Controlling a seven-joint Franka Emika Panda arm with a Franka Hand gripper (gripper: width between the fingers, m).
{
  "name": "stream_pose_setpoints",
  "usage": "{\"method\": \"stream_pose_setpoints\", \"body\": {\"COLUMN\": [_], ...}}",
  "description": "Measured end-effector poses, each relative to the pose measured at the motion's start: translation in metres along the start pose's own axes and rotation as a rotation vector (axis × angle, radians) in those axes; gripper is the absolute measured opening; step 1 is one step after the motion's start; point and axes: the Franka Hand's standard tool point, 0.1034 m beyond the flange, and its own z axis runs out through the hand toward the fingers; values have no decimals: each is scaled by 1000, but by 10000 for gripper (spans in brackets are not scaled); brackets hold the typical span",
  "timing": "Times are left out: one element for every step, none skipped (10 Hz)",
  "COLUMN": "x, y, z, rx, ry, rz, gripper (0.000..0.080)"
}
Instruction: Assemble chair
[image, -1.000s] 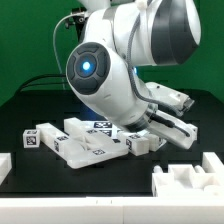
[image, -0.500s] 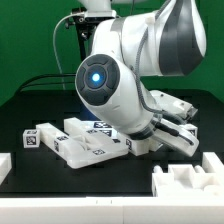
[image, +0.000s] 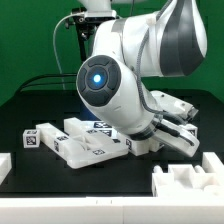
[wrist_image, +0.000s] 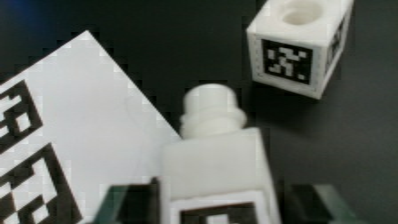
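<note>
The two-finger gripper (wrist_image: 217, 200) is still closing on the chunky white plastic peg-tipped chair leg (wrist_image: 214, 140) (down at the black table (image: 100, 190)). The leg's long axis runs straight ahead, peg pointing away.

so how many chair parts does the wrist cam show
3: a peg-tipped piece between the fingers of the claw, a tagged block lying apart, past that peg, and a large tagged panel on the left. Others may sit outside this view.
</note>
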Motion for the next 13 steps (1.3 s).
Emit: {"method": "stream_pose_setpoints", "body": {"x": [0, -2, -8, -19, -34, -39, -44, -47, -45, -45, -46, -46, -50], "y": [0, 0, -3, -4, -2, -3, -3, -8, -12, -15, -19, -25, -30], "z": [0, -2, -12, -27, -47, -67, -86, -89, -84, -83, -85, -88, -105], "rx": [0, 0, 7, 10, 12, 23, -9, -19, 1, 13, 25, 43, 43], "ry": [0, 0, 12, 24, 18, 58, 178, 254, 315, 362, 413, 481, 521], "rz": [0, -3, -15, -34, -51, -62, -90, -117, -126, -137, -151, -169, -214], "gripper": [287, 287, 286, 286, 286, 286, 286, 286, 286, 286, 286, 286, 286]}}
